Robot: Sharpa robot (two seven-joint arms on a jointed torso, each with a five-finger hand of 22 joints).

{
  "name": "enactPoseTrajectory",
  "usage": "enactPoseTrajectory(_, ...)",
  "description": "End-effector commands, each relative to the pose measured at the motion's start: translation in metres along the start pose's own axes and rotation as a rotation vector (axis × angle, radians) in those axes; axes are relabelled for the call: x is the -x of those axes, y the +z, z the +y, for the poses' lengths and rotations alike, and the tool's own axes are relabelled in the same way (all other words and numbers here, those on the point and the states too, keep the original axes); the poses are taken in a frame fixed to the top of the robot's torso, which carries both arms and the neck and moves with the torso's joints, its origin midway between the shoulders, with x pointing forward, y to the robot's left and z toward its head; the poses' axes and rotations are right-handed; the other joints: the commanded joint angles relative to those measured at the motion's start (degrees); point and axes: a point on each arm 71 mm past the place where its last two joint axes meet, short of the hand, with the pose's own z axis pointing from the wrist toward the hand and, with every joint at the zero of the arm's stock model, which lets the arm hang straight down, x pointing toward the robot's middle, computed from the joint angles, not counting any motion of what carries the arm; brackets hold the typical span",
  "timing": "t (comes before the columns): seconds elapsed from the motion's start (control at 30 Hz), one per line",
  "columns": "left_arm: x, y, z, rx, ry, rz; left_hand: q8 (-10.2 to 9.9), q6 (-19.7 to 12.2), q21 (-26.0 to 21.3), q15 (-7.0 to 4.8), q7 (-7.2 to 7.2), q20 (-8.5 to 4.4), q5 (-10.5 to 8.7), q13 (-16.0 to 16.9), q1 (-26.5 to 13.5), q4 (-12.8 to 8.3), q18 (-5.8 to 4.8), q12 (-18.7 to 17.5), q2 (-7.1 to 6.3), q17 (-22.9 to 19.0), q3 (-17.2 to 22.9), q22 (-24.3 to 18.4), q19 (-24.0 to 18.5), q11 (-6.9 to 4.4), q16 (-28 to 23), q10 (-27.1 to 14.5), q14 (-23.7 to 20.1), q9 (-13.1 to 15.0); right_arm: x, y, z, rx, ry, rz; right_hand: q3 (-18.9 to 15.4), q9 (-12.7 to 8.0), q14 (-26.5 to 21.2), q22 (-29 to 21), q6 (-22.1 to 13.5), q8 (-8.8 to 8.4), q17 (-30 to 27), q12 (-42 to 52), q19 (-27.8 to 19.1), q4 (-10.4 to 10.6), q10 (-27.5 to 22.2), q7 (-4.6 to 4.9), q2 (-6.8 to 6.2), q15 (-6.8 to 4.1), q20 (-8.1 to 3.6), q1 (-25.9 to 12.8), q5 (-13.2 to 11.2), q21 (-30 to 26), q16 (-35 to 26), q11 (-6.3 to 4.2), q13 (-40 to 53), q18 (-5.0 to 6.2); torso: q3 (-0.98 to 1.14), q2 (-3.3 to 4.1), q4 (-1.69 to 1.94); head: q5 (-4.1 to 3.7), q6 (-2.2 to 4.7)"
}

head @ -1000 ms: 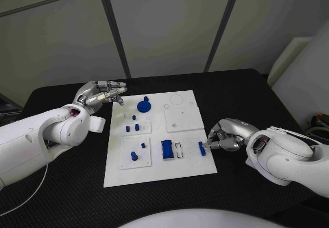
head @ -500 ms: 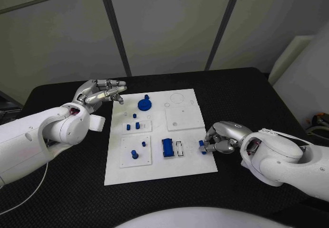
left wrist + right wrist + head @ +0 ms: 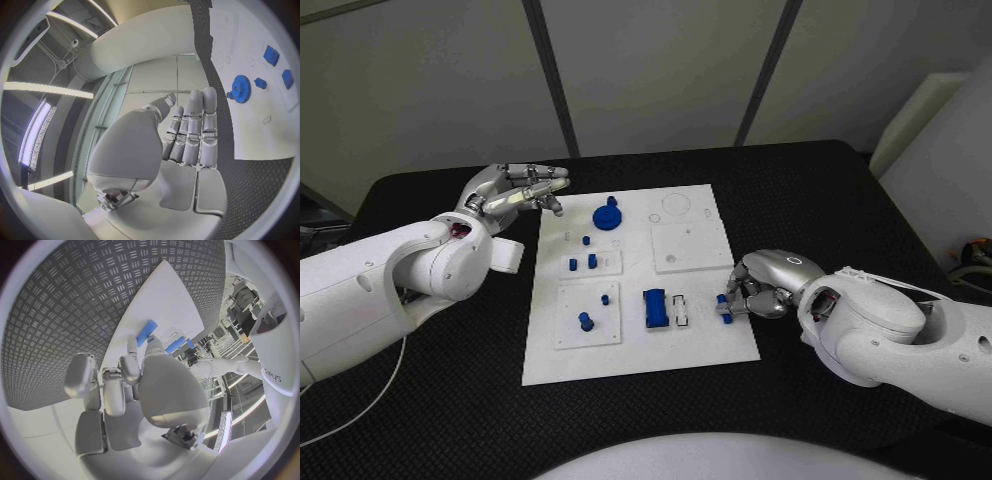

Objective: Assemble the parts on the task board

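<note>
White task board (image 3: 697, 340) carries blue parts; right hand (image 3: 759, 288) pinches one part (image 3: 724, 305), left hand (image 3: 514, 193) spread, empty.

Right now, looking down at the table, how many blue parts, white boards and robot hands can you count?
Blue gear: 1
Large blue block: 1
Smaller blue parts: 7
White task board: 1
Hands: 2, left hand and right hand
Total: 12

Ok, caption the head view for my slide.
Right hand pinches a small blue part at the white task board's edge.
</note>
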Motion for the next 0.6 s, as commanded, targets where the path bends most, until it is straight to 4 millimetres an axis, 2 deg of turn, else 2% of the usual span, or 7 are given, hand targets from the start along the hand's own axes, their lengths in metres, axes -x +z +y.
enactPoseTrajectory(0.03, -0.0008, -0.0002, -0.0017, -0.007, -0.006, 0.012, 0.23, -0.39, -0.19, 0.0, -0.15, 0.02, -0.3, 0.07, -0.12, -0.13, -1.09, 0.39, 0.42, -0.07, -0.24, -0.09, -0.35, 0.12, -0.23, -0.43, -0.28, 0.0, -0.0088, 0.0008, -0.0006, -0.012, -0.124, 0.057, -0.02, 0.17, 5.54, -0.19, -0.52, 0.06, 12.21, 0.28, -0.19, -0.7, -0.09, 0.23, -0.38, -0.28, -0.39, 1.29, -1.5, -0.49, -0.33, -0.06, 0.18, -0.14, 0.0, -0.08, -0.04, 0.15, -0.16)
enactPoseTrajectory(0.1, -0.0005, -0.0004, -0.0017, -0.006, -0.006, 0.012, 0.23, -0.39, -0.19, 0.0, -0.15, 0.02, -0.3, 0.07, -0.12, -0.13, -1.09, 0.39, 0.42, -0.07, -0.24, -0.09, -0.35, 0.12, -0.23, -0.43, -0.28, 0.0, -0.0105, 0.0013, 0.0007, -0.008, -0.146, 0.071, -0.09, 0.47, 5.51, -0.31, -0.71, 0.14, 12.09, 0.31, -0.26, -1.13, -0.16, 0.3, -0.75, -0.21, -0.33, 1.79, -2.86, -0.62, -0.4, 0.02, 0.24, -0.13, 0.0, -0.11, -0.06, 0.21, -0.23)
enactPoseTrajectory(0.23, 0.0004, -0.0009, -0.0018, -0.005, -0.006, 0.011, 0.23, -0.39, -0.19, 0.0, -0.15, 0.02, -0.3, 0.07, -0.12, -0.13, -1.09, 0.39, 0.42, -0.07, -0.24, -0.09, -0.35, 0.12, -0.23, -0.43, -0.28, 0.0, -0.0139, 0.0016, 0.0037, 0.001, -0.188, 0.1, -0.05, 0.78, 5.49, -0.4, -0.9, 0.25, 12.0, 0.38, -0.32, -1.63, -0.2, 0.34, -1.02, -0.17, -0.28, 2.34, -3.82, -0.73, -0.45, 0.07, 0.33, -0.11, 0.0, -0.14, -0.03, 0.28, -0.28)
enactPoseTrajectory(0.5, 0.0012, -0.0015, -0.0018, -0.003, -0.005, 0.011, 0.23, -0.39, -0.19, 0.0, -0.15, 0.02, -0.3, 0.07, -0.12, -0.13, -1.09, 0.39, 0.42, -0.07, -0.24, -0.09, -0.35, 0.12, -0.23, -0.43, -0.28, 0.0, -0.016, 0.0015, 0.0076, 0.011, -0.212, 0.116, -0.01, 0.99, 5.48, -0.59, -1.21, 0.28, 11.92, 0.38, -0.42, -2.06, -0.3, 0.43, -1.28, -0.13, -0.25, 2.79, -3.95, -0.9, -0.5, 0.13, 0.36, -0.07, 0.04, -0.13, -0.09, 0.31, -0.25)
enactPoseTrajectory(0.6, 0.0014, -0.0016, -0.0019, -0.003, -0.005, 0.011, 0.23, -0.39, -0.19, 0.0, -0.15, 0.02, -0.3, 0.07, -0.12, -0.13, -1.09, 0.39, 0.42, -0.07, -0.24, -0.09, -0.35, 0.12, -0.23, -0.43, -0.28, 0.0, -0.0164, 0.0017, 0.0088, 0.014, -0.218, 0.118, 0.15, 1.2, 5.46, -0.66, -1.52, 0.34, 11.85, 0.28, -0.46, -2.33, -0.48, 0.52, -1.2, -0.07, -0.21, 3.08, -3.15, -0.99, -0.54, 0.21, 0.31, -0.06, 0.0, -0.14, -0.04, 0.29, -0.17)
